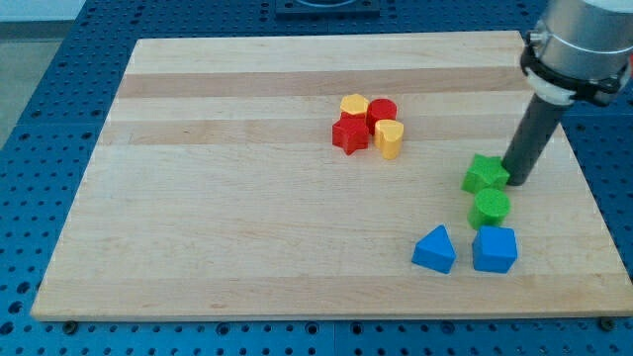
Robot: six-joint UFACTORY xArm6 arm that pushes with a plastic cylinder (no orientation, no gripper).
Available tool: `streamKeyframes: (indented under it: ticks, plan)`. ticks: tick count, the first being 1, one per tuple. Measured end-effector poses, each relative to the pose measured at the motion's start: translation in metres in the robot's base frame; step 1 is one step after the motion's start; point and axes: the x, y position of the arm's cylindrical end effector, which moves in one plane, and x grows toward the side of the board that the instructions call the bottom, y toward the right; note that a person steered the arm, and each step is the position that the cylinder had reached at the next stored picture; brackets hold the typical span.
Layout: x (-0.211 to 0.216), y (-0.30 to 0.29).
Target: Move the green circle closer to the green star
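The green star (485, 174) lies at the view's right on the wooden board (227, 218). The green circle (490, 208) sits just below it, almost touching it. My tip (515, 181) rests on the board right beside the green star's right edge, above and to the right of the green circle.
A blue cube (495, 249) sits just below the green circle, with a blue triangle (435, 249) to its left. Near the board's middle top is a tight cluster: a yellow hexagon (354, 105), a red cylinder (382, 113), a red star (349, 133) and a yellow heart (389, 138).
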Motion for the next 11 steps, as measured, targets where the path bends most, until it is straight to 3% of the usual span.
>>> streamKeyframes:
  ticks: [2,4,5,7,11]
  plan:
    - [0.01,-0.022]
    - [0.011,0.042]
    - [0.032,0.058]
    - [0.082,0.055]
    - [0.074,0.0]
